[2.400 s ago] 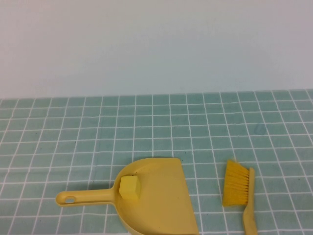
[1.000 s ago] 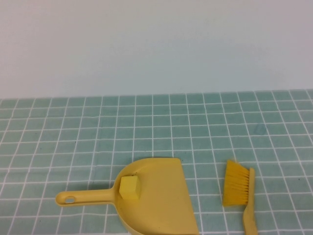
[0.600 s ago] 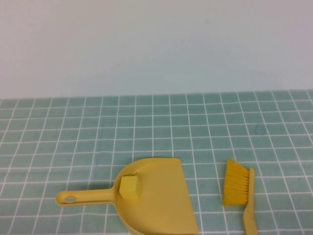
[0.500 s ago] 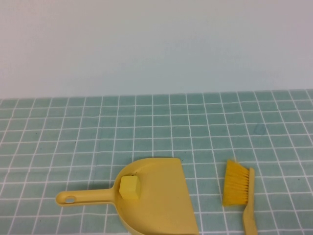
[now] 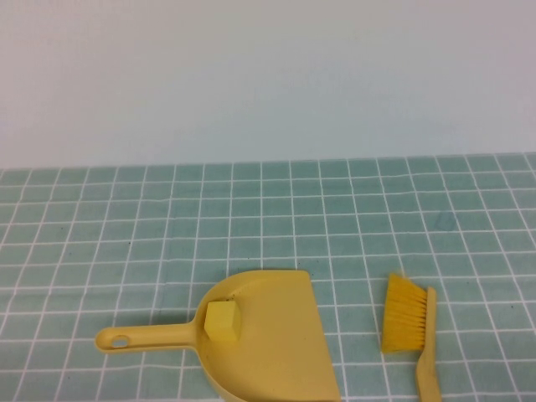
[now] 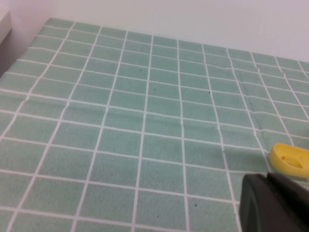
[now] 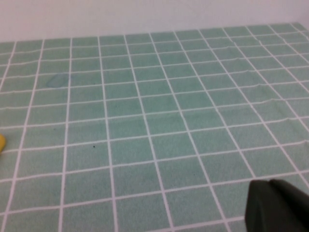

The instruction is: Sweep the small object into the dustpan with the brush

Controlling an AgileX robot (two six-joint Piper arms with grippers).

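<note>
Cube (image 5: 223, 321), soft-edged, sits in flat plastic dustpan (image 5: 276, 352); bristly brush (image 5: 409, 322) beside; both tools (image 6: 275, 203) (image 7: 277, 205) a little apart.

The bench (image 5: 352, 218) wears a green cloth of white-lined squares; on it lie the dustpan (image 5: 268, 343) and, just beside its scoop, the brush (image 5: 410, 322); the dustpan's handle end sits near the left tool (image 6: 275, 203), apart from it.
</note>
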